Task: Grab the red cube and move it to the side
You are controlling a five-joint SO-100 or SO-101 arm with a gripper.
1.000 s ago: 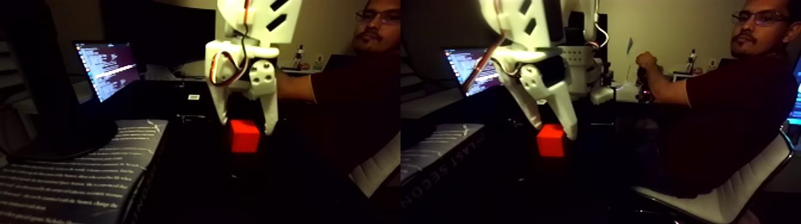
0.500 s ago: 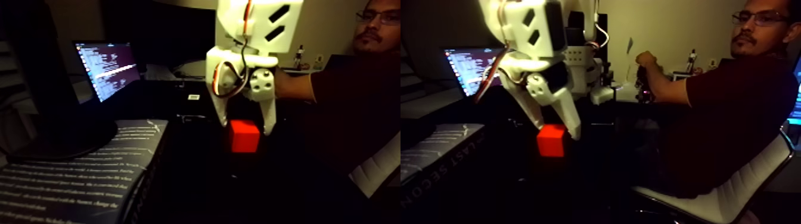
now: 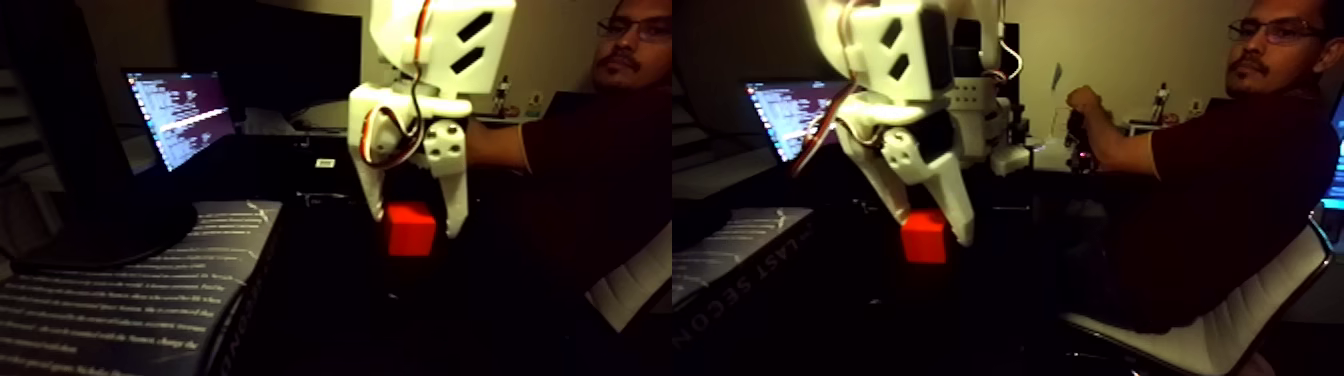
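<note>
Nearest the camera, a dark book [image 3: 120, 300] with pale printed lines is seen low at the left of the left half of the fixed view; its spine lettering shows in the right half.

Beyond the book and to its right, the red cube [image 3: 410, 230] is set on a dark table, flat and upright, one face turned to the camera. All its sides look equal, so no long axis can be told.

The white gripper [image 3: 413, 218] is lowered over the cube from above, pointing down, its jaws spread with one finger on each side of the cube. Whether the fingers touch it cannot be told.

Behind the book, a lit screen [image 3: 180, 115] is seen. To the cube's right and further back, a person [image 3: 1220, 190] in a dark shirt is seated on a white chair [image 3: 1240, 330], one hand [image 3: 1082, 102] raised.
</note>
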